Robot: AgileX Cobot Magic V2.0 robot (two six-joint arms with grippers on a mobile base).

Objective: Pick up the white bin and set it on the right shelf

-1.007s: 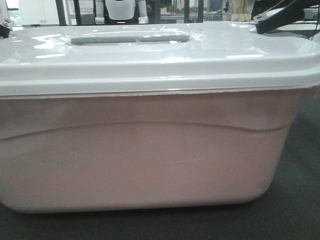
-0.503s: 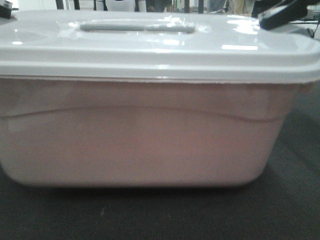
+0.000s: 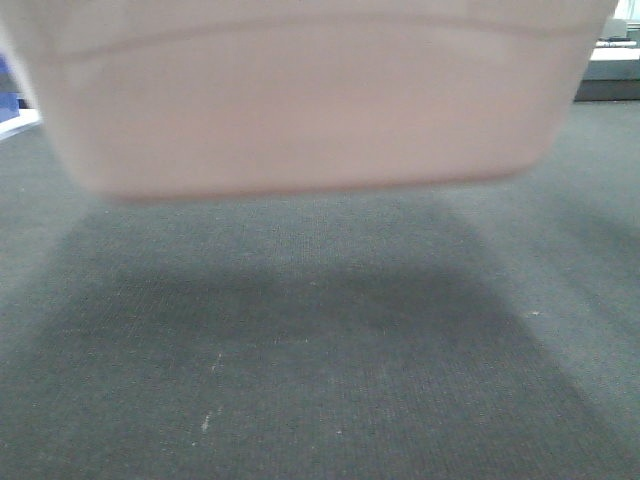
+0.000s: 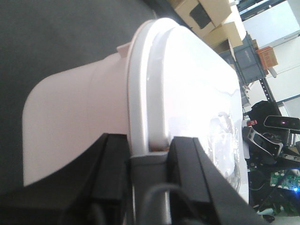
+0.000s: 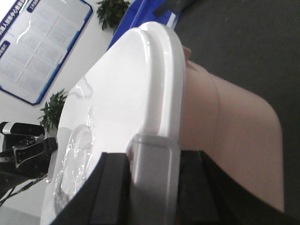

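Under the bin (image 3: 300, 100): a dark grey woven surface (image 3: 320, 400), flat, with a few pale specks; whether it is a desk or the floor I cannot tell.
Bin: in the front view only its pinkish lower part shows, blurred, filling the top of the frame. Its rounded bottom edge hangs clear of the surface, with a gap between them.
Shadow (image 3: 300, 320): broad and soft, lying on the surface right below the bin.
Lid (image 4: 187, 84): glossy white, seated on the tub, bright with glare in both wrist views.
Left jaws: clamped on the lid rim, one black finger (image 4: 110, 159) on the tub side and the other on the lid side, with a grey clip (image 4: 147, 171) between them.
Right jaws: clamped on the lid rim likewise, a black finger (image 5: 112, 187) on the lid side and the other on the tub side, gripping a grey latch (image 5: 152, 178).
Room, left wrist view: cardboard boxes (image 4: 211, 18), a metal rack (image 4: 262, 86) with a grey crate (image 4: 248, 58) and an orange box (image 4: 268, 56), a black camera (image 4: 281, 123), and a green circuit board (image 4: 281, 180).
Room, right wrist view: a pale wall with a blue-framed poster (image 5: 37, 42), two potted plants (image 5: 115, 11), and a blue slab (image 5: 140, 23) beyond the lid.
Front view, edges: a blue patch (image 3: 8, 80) at the left.
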